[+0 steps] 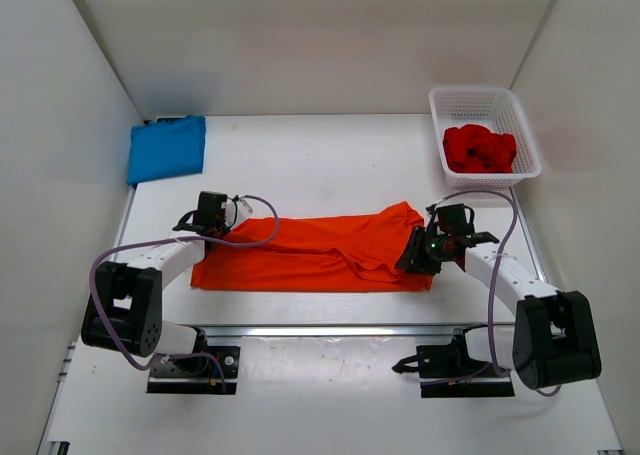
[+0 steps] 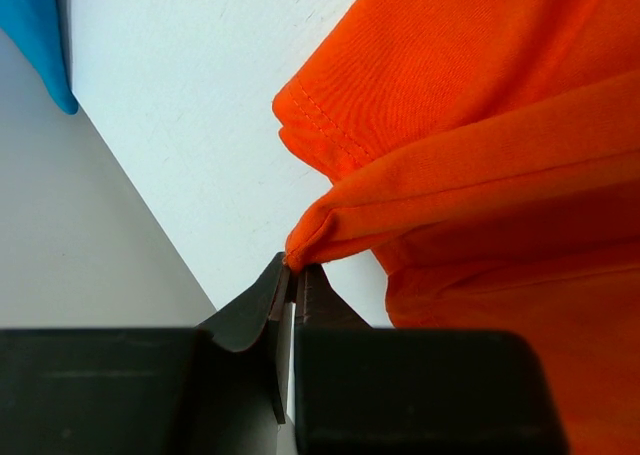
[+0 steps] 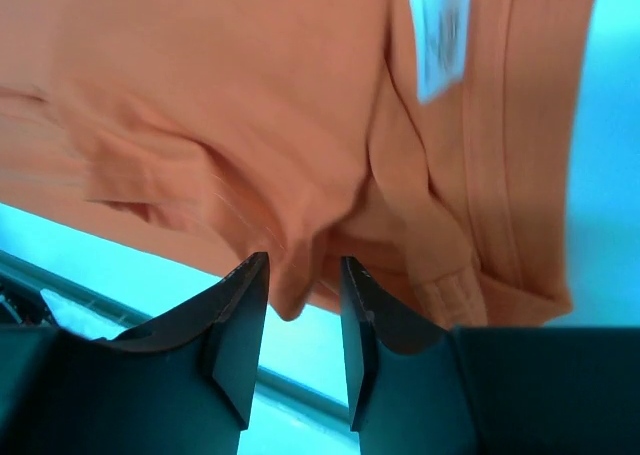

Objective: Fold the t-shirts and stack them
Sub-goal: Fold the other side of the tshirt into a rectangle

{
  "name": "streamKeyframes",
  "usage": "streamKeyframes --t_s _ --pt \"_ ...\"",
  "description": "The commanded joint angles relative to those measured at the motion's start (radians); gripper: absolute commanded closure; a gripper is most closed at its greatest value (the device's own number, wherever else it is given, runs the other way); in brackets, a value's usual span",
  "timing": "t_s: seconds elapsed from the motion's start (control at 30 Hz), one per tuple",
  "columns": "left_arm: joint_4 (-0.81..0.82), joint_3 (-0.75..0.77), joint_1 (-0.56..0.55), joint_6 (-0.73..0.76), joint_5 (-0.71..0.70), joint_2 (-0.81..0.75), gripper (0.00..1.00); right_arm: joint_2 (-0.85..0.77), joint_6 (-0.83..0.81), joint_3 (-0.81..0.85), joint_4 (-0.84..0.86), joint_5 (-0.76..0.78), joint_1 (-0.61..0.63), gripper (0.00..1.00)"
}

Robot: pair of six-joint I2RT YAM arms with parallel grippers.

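White table point(image 1: 330, 165), plain white walls point(image 1: 320, 35)

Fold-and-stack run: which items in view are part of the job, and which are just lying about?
Job:
- orange t-shirt, corner pinched by left gripper, right gripper open around a fold
- blue t-shirt, folded
- red t-shirt, crumpled in the white basket

Lying about:
- white basket
- table

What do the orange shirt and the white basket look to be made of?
The orange shirt looks like soft knit cloth with a matte finish: it shows a fine fabric texture, a stitched hem and limp folds. The basket is probably rigid white plastic, smooth and faintly glossy: its even lattice walls hold their shape.
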Motion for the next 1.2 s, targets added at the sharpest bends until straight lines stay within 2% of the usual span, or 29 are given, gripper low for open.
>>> streamKeyframes --t_s 0.0,0.13,0.37,0.57,0.67,0.73,0.77,0.9,1.17 --pt "0.009 0.017 -0.007 -0.001 -0.012 -0.002 0.94 0.036 0.061 0.038 -0.054 0.005 0.028 0.68" --pt "0.011 0.017 -0.007 -0.007 -0.007 0.000 0.94 0.036 0.072 0.027 -0.075 0.006 0.007 0.68" --pt "0.015 0.021 -0.001 -0.019 -0.001 0.001 0.94 0.093 0.085 0.038 0.000 -0.044 0.016 0.67" --pt "0.041 0.032 -0.009 -0.017 -0.010 0.006 0.95 0.196 0.041 0.081 -0.029 -0.132 0.016 0.78" --pt "0.070 0.037 -0.001 -0.024 -0.027 0.017 0.95 0.222 0.023 0.113 -0.040 -0.149 0.003 1.00" --pt "0.103 0.056 -0.009 -0.033 -0.038 0.033 0.96 0.217 0.030 0.145 -0.028 -0.155 -0.022 1.00" --pt "0.130 0.079 -0.006 -0.031 -0.049 0.049 0.99 0.217 0.036 0.179 -0.020 -0.153 -0.027 1.00" --pt "0.187 0.187 -0.001 -0.053 -0.095 0.132 1.00 0.268 0.035 0.350 0.032 -0.172 -0.083 1.00" --pt "0.334 0.403 -0.001 -0.073 -0.205 0.320 1.00 0.496 0.044 0.705 0.104 -0.195 -0.112 1.00"
